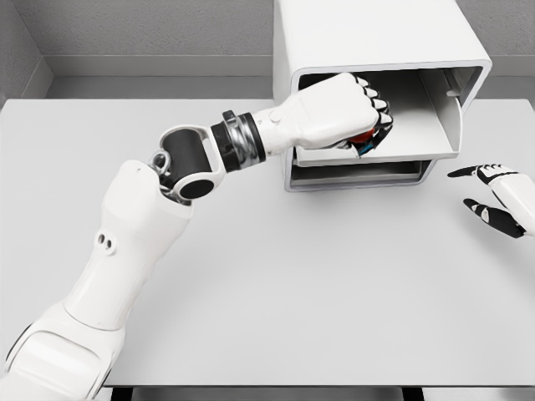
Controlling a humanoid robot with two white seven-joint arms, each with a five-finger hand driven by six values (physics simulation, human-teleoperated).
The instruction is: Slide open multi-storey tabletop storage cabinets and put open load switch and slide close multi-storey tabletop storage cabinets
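Note:
A white multi-storey storage cabinet (376,38) stands at the back right of the table, its upper drawer (422,125) slid out toward me. My left hand (355,113) reaches into that open drawer, fingers curled around a small red and blue object, the load switch (364,139), which is mostly hidden by the fingers. The lower drawer (351,174) sits pushed in. My right hand (493,199) hovers at the right edge of the table, fingers spread and holding nothing, apart from the cabinet.
The light grey table (276,284) stretches in front of the cabinet. Grey walls enclose the back and left. My left arm crosses the table's left half from the lower left.

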